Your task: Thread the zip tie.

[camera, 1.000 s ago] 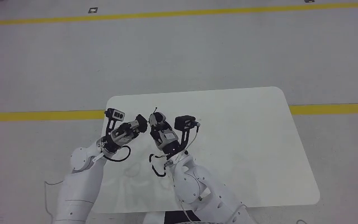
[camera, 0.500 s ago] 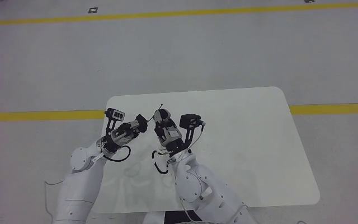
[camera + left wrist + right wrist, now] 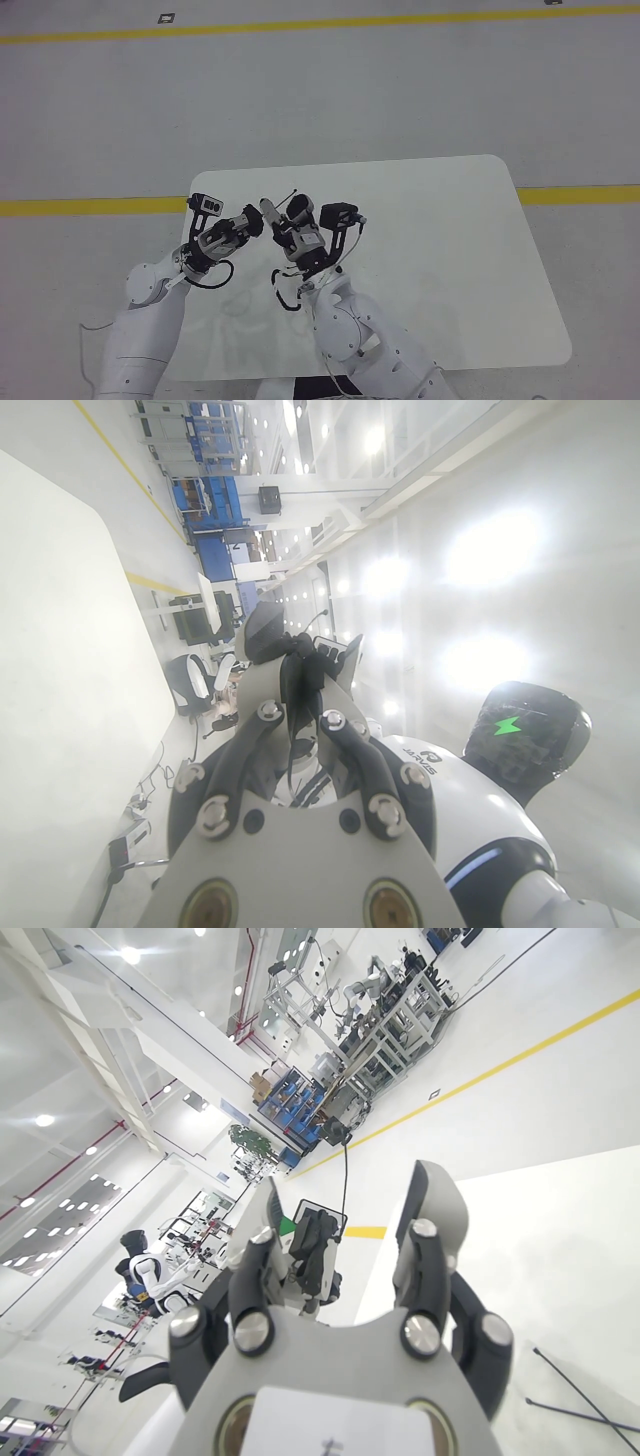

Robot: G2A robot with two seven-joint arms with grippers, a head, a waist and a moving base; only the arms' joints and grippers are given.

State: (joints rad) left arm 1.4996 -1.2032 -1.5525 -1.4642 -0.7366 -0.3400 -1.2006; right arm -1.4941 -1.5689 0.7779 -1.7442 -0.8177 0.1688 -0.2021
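Zip tie (image 3: 300, 680) pinched in left claw (image 3: 300, 657), clenched on it; thin tail (image 3: 291, 194) stuck up beyond fingertips; right claw (image 3: 350, 1188) released, fingers spread wide, just beside left claw and facing it; tail stood between those spread fingers, contact unclear; both wrists raised over table (image 3: 450, 260), angled inward; two thin black lines crossed in right wrist view.

The left hand (image 3: 253, 219) and the right hand (image 3: 283, 210) hang very near each other over the back left part of the counter (image 3: 430, 260). Only a thin gap is between them. A zip tie (image 3: 345, 1168) sticks up from the left hand, close to the right hand's spread fingers. Two thin black lines cross in the right hand's camera view. To the right, the counter top is wide and flat.
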